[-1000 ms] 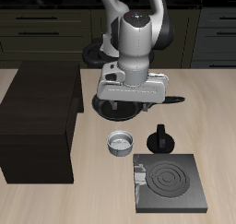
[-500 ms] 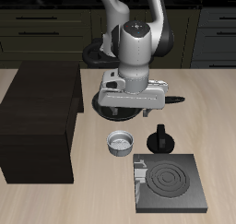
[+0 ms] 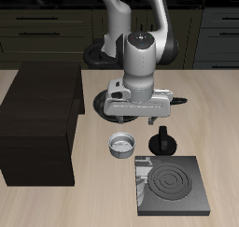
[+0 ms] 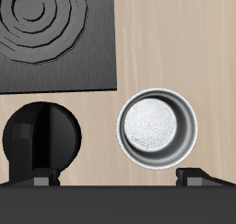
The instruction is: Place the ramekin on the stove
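Note:
The ramekin (image 3: 122, 145), a small grey-white ribbed bowl, stands upright on the table between the cabinet and the stove. It also shows in the wrist view (image 4: 158, 135), with its pale inside empty. The stove (image 3: 171, 184), a flat black slab with dark ring marks, lies near the table's front edge and appears in the wrist view (image 4: 55, 39) too. My gripper (image 3: 137, 114) hangs above the table just behind the ramekin. In the wrist view the gripper (image 4: 120, 178) is open and empty, its fingertips (image 4: 198, 177) spread wide, and it does not touch the ramekin.
A large dark wooden cabinet (image 3: 37, 123) stands beside the ramekin. A black frying pan (image 3: 105, 105) lies under my hand, farther back. A small black round object (image 3: 162, 140) stands just behind the stove, close to the ramekin; it also shows in the wrist view (image 4: 41, 140).
My gripper has come a little lower and nearer the table's front edge, closer to the ramekin. The ramekin and stove have not moved.

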